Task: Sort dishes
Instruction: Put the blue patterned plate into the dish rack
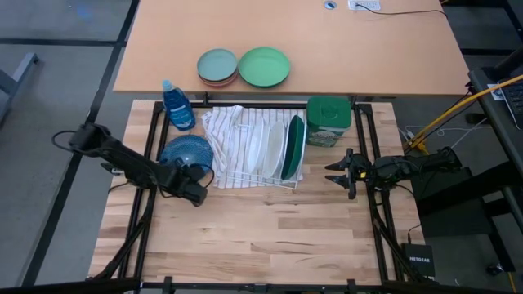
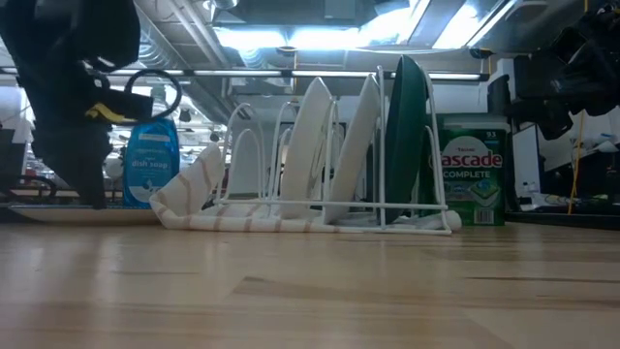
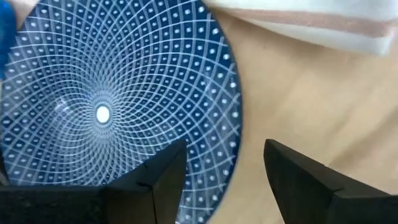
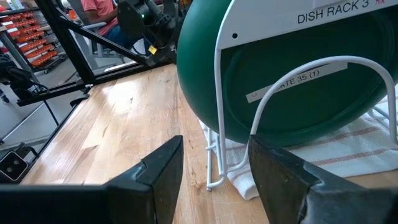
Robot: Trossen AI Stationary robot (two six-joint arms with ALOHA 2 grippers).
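Note:
The dark blue patterned plate (image 1: 185, 153) lies flat on the wooden table, left of the rack. My left gripper (image 1: 192, 171) is open at the plate's near right rim. In the left wrist view (image 3: 224, 152) one finger is over the plate (image 3: 106, 93) and the other over bare table. Two white plates (image 1: 274, 147) and the dark green plate (image 1: 293, 147) stand on edge in the white wire rack (image 2: 329, 208). My right gripper (image 1: 331, 173) is open and empty to the right of the rack, facing the green plate (image 4: 292, 68). My left gripper stands open astride the blue plate's rim (image 3: 231, 124), coming from above and from the near side. I cannot tell whether either finger touches the plate. The plate lies flat on the table.
A striped towel (image 1: 233, 131) lies under the rack. A blue dish-soap bottle (image 1: 177, 104) stands at the far left and a green Cascade tub (image 1: 328, 121) at the far right. A pale green plate (image 1: 263, 66) and a grey-teal plate (image 1: 216, 65) sit on the far table.

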